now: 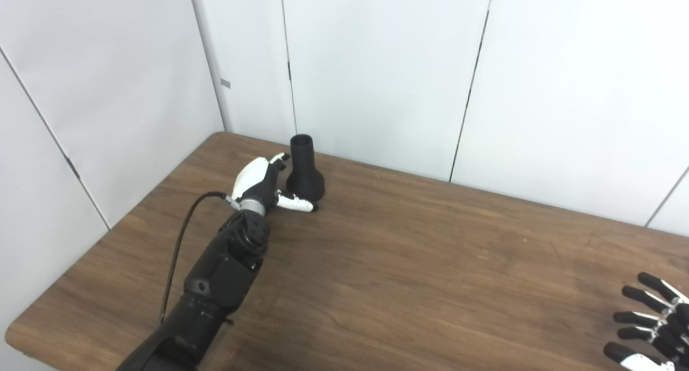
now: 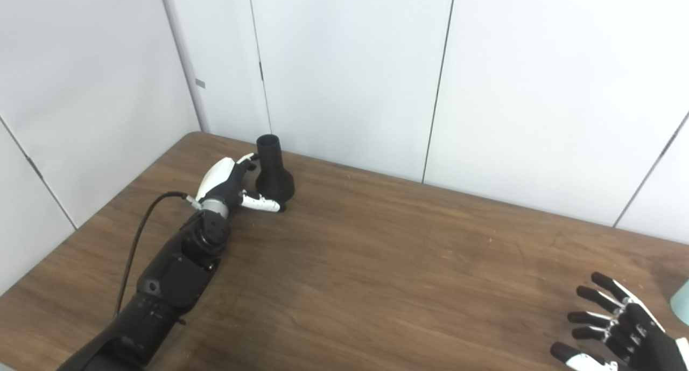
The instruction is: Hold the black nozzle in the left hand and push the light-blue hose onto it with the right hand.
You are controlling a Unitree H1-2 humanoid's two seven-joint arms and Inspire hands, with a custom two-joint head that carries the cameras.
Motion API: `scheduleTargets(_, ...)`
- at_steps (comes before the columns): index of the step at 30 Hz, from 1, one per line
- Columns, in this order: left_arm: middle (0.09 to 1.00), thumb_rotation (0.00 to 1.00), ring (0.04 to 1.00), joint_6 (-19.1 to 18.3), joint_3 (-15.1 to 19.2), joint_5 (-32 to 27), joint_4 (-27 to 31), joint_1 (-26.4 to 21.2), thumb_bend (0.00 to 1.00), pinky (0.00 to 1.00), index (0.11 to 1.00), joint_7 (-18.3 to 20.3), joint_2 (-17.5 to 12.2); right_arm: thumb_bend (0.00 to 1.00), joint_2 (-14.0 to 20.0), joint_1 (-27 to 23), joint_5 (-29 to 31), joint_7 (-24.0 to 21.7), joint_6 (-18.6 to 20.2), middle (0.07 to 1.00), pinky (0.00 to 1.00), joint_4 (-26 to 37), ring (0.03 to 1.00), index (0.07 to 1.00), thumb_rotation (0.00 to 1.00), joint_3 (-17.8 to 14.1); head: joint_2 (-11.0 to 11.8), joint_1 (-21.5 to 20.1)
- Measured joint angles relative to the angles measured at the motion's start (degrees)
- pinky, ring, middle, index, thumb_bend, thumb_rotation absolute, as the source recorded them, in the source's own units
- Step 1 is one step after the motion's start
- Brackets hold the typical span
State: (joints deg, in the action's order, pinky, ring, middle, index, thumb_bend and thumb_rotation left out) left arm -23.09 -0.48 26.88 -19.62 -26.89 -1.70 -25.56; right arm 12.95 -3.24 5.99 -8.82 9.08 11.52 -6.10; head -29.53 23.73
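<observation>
Black nozzle (image 1: 304,169) is standing upright on the wooden table (image 1: 409,263), wide flared base down, narrow open neck pointing up, near the far left corner just in front of the white wall panels (image 1: 377,64).

Left hand (image 1: 257,183) is reaching in beside the nozzle from the near-left. Its fingers (image 1: 280,158) are lying apart and extended; their tips are sitting at the nozzle's neck on the left side, at or very close to the surface, and actual contact cannot be confirmed. The thumb (image 1: 295,203) is stretching out separately below, its tip lying at the foot of the flared base on the near side. The nozzle is thus sitting between fingers and thumb, but the hand is not closing around it; the base is resting on the table. A black cable (image 1: 180,242) is running from the wrist back along the left forearm.

Right hand (image 2: 619,328) is hovering low over the near right corner of the table, well apart from the nozzle, fingers (image 2: 600,300) spread wide and holding nothing.

A small pale blue shape (image 2: 681,302) is showing at the right edge of the right eye view, beside the back of the right hand; too little is visible to tell whether it is the hose.
</observation>
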Motion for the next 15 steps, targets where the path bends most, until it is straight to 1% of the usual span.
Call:
scheduleTargets(2,0.858,0.2,0.905,0.0,-0.3,-0.4,-0.4,-0.2,0.91,0.94,0.849,0.0,0.1,0.69,0.1,0.0,0.0,0.0,0.0,0.763,0.53,0.0,0.613,0.824,0.02,0.0,-0.1,-0.1)
scheduleTargets(4,0.858,0.2,0.906,0.2,-0.5,-0.5,-0.6,-0.2,0.91,0.95,0.847,0.0,0.3,0.69,0.1,0.0,0.0,0.0,0.1,0.761,0.52,0.0,0.612,0.82,0.03,0.0,-0.2,-0.2)
scheduleTargets(7,0.857,0.2,0.905,0.3,-0.8,-0.6,-0.8,-0.2,0.91,0.93,0.844,-0.4,0.7,0.7,0.1,0.0,0.0,0.0,0.3,0.758,0.52,0.1,0.61,0.816,0.03,0.0,-0.2,-0.2)
scheduleTargets(8,0.857,0.2,0.904,0.3,-0.8,-0.6,-0.8,-0.2,0.91,0.9,0.843,-0.4,0.7,0.7,0.1,0.0,0.0,0.0,0.4,0.758,0.52,0.2,0.609,0.815,0.03,0.0,-0.2,-0.2)
scheduleTargets(10,0.857,0.19,0.902,0.6,-1.1,-0.5,-1.1,-0.3,0.9,0.89,0.842,-0.6,0.5,0.7,0.1,0.0,0.0,0.0,0.5,0.757,0.52,0.2,0.609,0.813,0.04,0.0,-0.3,-0.3)
scheduleTargets(11,0.857,0.19,0.903,0.7,-1.1,-0.3,-1.2,-0.4,0.9,0.91,0.841,-0.9,0.3,0.7,0.1,0.0,0.0,0.0,0.6,0.757,0.52,0.2,0.609,0.814,0.04,0.0,-0.3,-0.4)
scheduleTargets(15,0.858,0.19,0.905,0.8,-1.9,-0.4,-1.7,-0.6,0.89,0.97,0.84,-0.5,0.2,0.71,0.1,0.1,0.0,0.0,0.6,0.757,0.52,0.6,0.608,0.813,0.05,-0.1,-0.4,-0.5)
